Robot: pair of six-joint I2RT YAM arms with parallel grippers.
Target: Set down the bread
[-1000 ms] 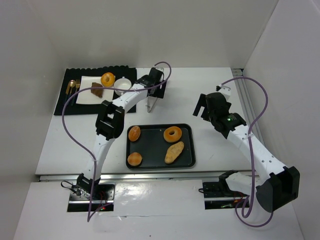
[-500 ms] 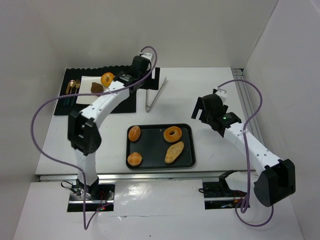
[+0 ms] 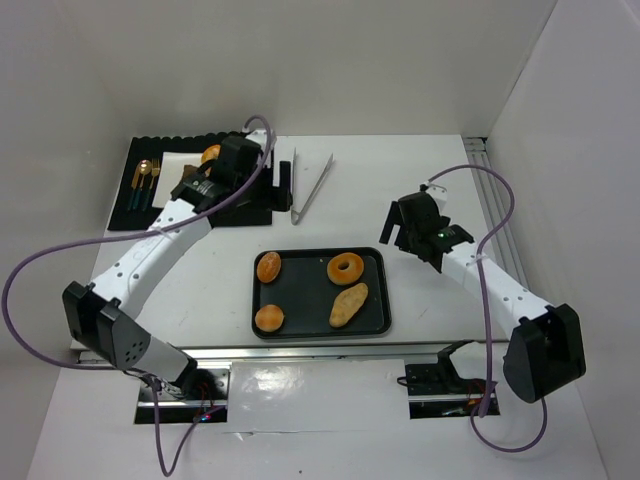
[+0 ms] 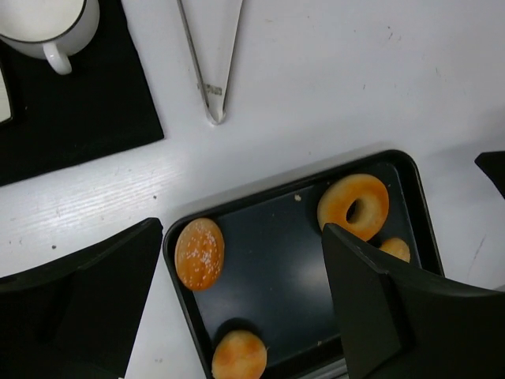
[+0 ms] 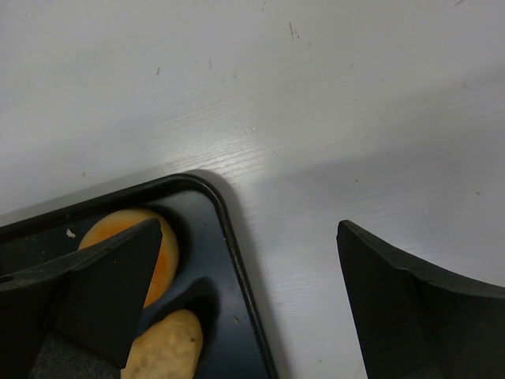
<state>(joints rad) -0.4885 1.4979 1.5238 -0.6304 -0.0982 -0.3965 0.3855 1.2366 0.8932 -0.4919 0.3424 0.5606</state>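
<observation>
White table (image 3: 390,170), tongs (image 3: 310,185) just beyond black tray (image 3: 310,292) of bread (image 3: 348,305); left gripper (image 4: 243,237), right gripper (image 5: 249,229) spread wide, empty.

Matt white tabletop (image 4: 355,79), faintly grained and scuffed. Dark, smooth, metal-looking baking tray (image 4: 284,268) with a soft sheen. Bright polished steel tongs (image 4: 213,115). Glossy white ceramic mug (image 4: 35,20) on a matt black mat (image 4: 79,110), material unclear. Sugar-grained crust on the round orange bun (image 4: 199,253); smooth, shiny surface on the golden ring doughnut (image 4: 353,207).
</observation>
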